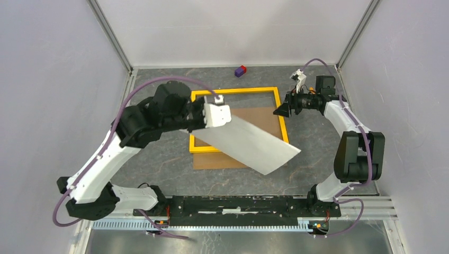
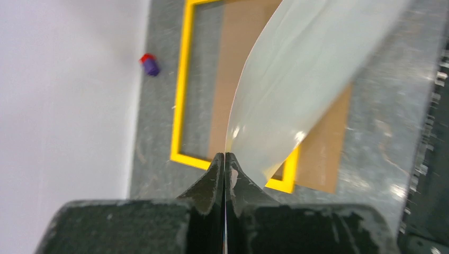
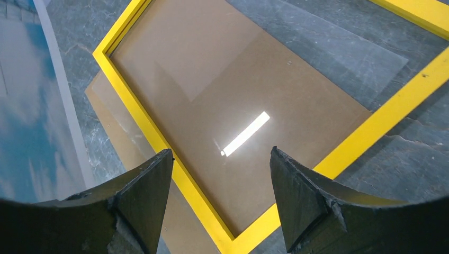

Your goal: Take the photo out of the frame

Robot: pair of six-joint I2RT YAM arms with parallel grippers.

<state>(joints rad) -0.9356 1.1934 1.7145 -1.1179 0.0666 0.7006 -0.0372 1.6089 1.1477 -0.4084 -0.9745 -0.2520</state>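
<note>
Top external view: left hand [image 2: 224, 160], shut on the photo [image 1: 253, 144] at one end, holds it raised over the frame [image 1: 236, 90], long axis running from the hand toward 4 o'clock. Right hand [image 1: 279, 110] hangs open at the frame's 3 o'clock side, nearer the free end.

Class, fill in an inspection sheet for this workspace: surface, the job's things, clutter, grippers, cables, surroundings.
Surface: grey mottled table.
Job's things: photo out of the frame, held by one edge, bowed; frame flat on the table; brown board under it, sticking out at the near side.
Clutter: red-and-purple block by the far wall.
Grippers: left gripper shut on the photo; right gripper open, empty, over the frame.
Cables: purple cables looped along both arms.
Surroundings: white walls on three sides.
</note>
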